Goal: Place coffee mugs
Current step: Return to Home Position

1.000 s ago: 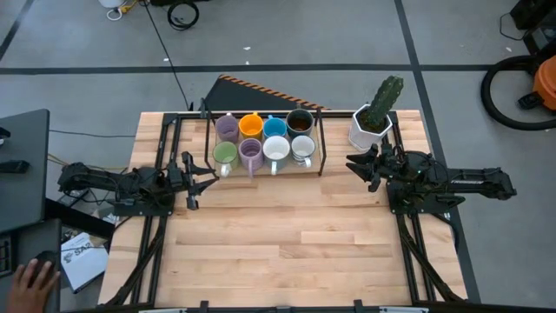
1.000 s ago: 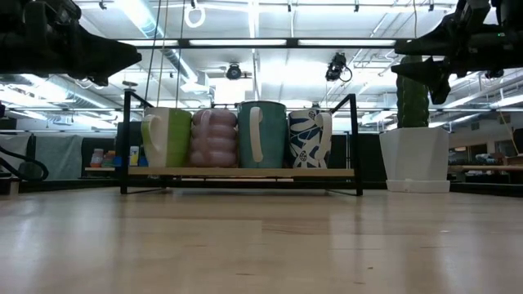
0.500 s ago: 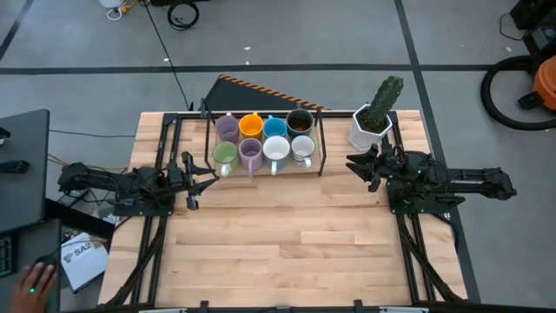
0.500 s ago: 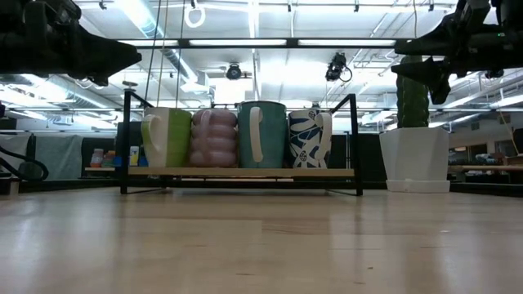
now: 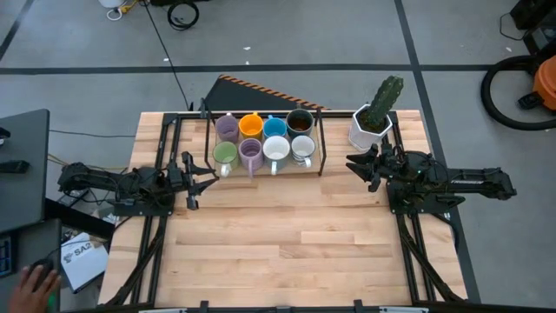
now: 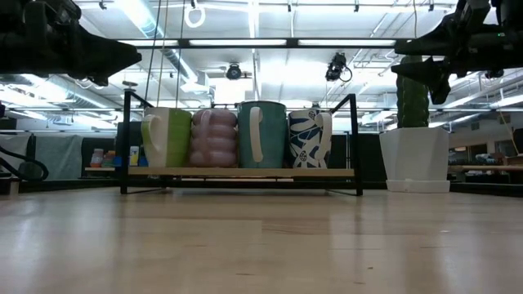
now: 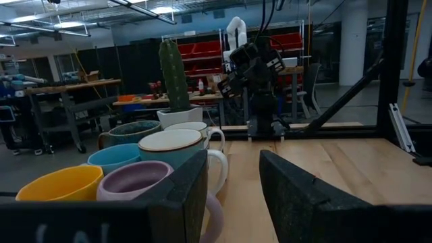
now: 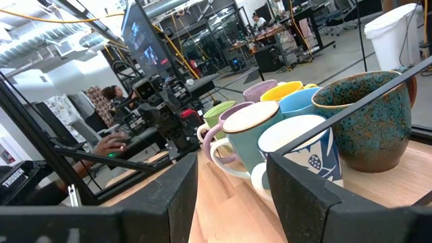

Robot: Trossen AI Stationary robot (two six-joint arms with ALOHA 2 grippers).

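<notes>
Eight mugs stand in two rows on the shelf of a black wire rack [image 5: 320, 143] at the table's far middle. The back row holds purple [image 5: 228, 128], orange [image 5: 251, 125], blue [image 5: 274, 127] and dark brown [image 5: 300, 121]. In the front row are green [image 5: 225, 156], purple [image 5: 250, 153], teal and blue-patterned white ones [image 5: 276, 149] [image 5: 302, 149]. My left gripper [image 5: 204, 169] [image 7: 233, 162] hovers open just left of the rack. My right gripper [image 5: 354, 163] [image 8: 233, 162] hovers open just right of it. Both point at the mugs [image 6: 261, 135] and touch nothing.
A white faceted pot with a green cactus [image 5: 369, 129] [image 6: 415, 159] stands at the far right, close behind my right gripper. Bare wooden tabletop [image 5: 287, 243] fills the near half. A black desk [image 5: 22, 165] and a person's hand [image 5: 35, 280] lie off the table's left.
</notes>
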